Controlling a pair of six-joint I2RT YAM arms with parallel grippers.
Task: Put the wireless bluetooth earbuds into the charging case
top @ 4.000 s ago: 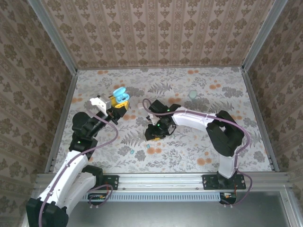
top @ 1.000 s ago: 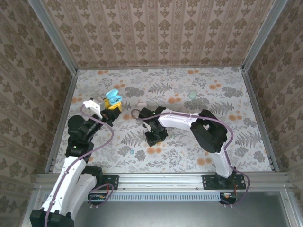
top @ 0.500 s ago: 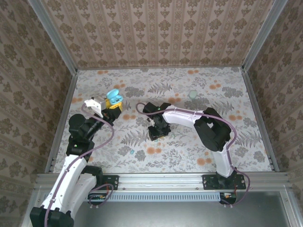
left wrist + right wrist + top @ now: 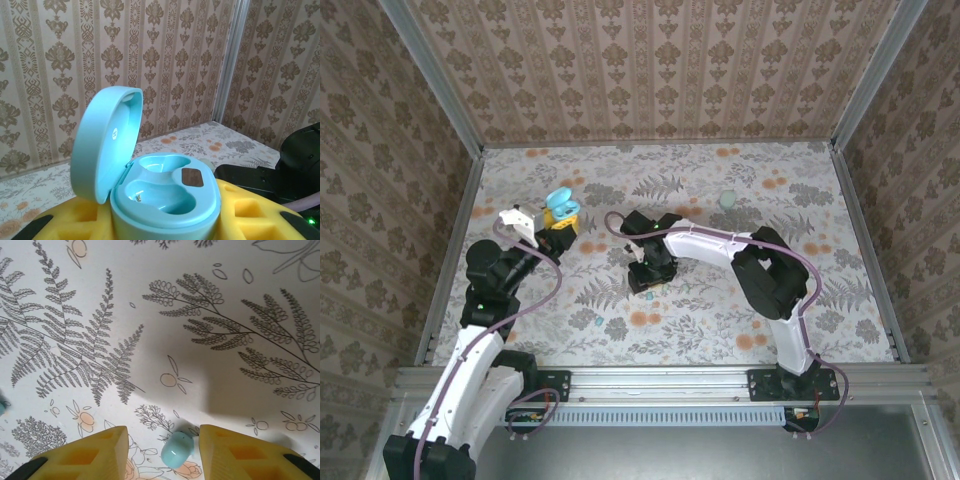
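My left gripper (image 4: 558, 222) is shut on the open teal charging case (image 4: 165, 192), held up off the table with its lid (image 4: 102, 142) tipped back to the left. Both wells of the charging case look empty. My right gripper (image 4: 162, 440) points down at the table near the middle, open. A teal earbud (image 4: 177, 449) lies on the cloth between its yellow fingers (image 4: 85, 452), touching the right finger and well apart from the left one. Another small teal earbud (image 4: 600, 322) lies nearer the front edge.
A pale green pebble-shaped case (image 4: 727, 199) rests at the back right of the flowered cloth (image 4: 820, 290). Patterned walls (image 4: 650, 70) close in the back and both sides. A teal scrap (image 4: 2, 407) shows at the left edge of the right wrist view.
The right gripper's jaws have widened around the earbud, and the gripper has shifted slightly back and right. The left arm with the case has moved slightly left.
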